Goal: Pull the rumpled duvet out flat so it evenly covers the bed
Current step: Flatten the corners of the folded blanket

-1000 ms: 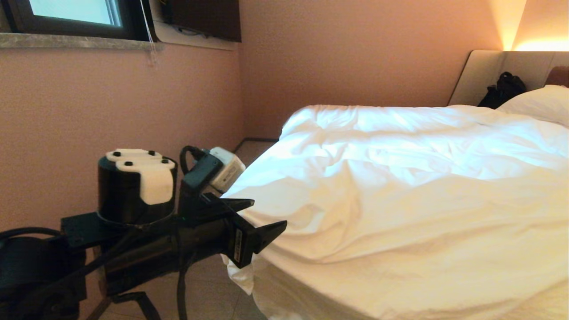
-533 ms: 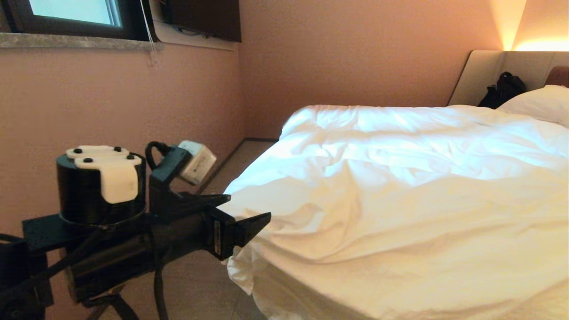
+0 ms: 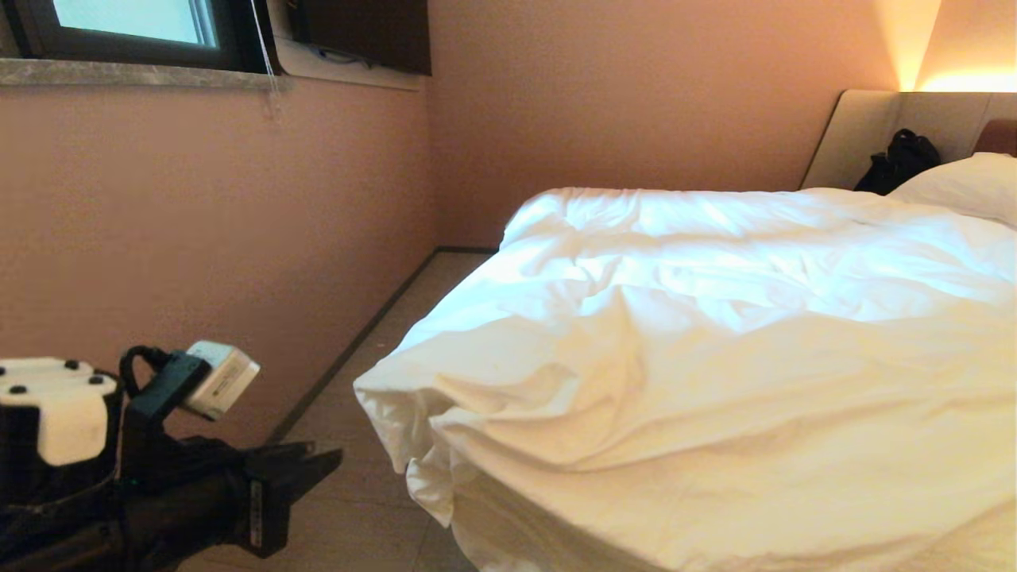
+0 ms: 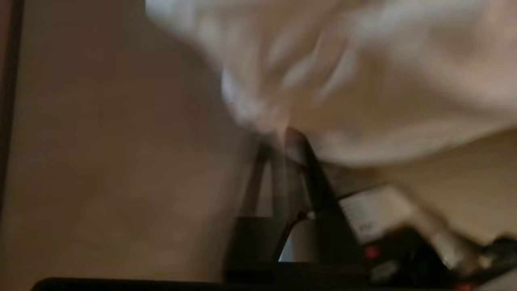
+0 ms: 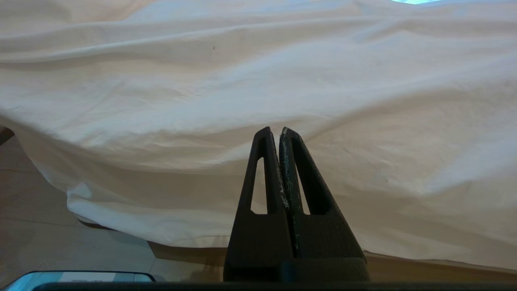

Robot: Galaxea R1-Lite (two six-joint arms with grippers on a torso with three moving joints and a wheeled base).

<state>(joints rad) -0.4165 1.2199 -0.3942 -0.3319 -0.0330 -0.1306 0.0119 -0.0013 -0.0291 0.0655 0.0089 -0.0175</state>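
Pink walls [image 3: 238,222] and a bare floor strip [image 3: 373,492] frame the scene. Duvet [image 3: 699,334] lies creased across the bed [image 3: 890,127], its near-left corner [image 3: 397,397] bunched and overhanging the edge toward the floor. Left gripper [image 3: 322,459] sits low at lower left, apart from that corner, fingers together with nothing between them as far as the head view shows; the wrist view is too blurred to confirm. Right gripper [image 5: 278,133] is closed and empty, pointed at the draped side. Risk, as a judgement: with no hold on the corner it may slump further, and a blind re-grab could catch only a thin fold or the sheet beneath, pulling unevenly.
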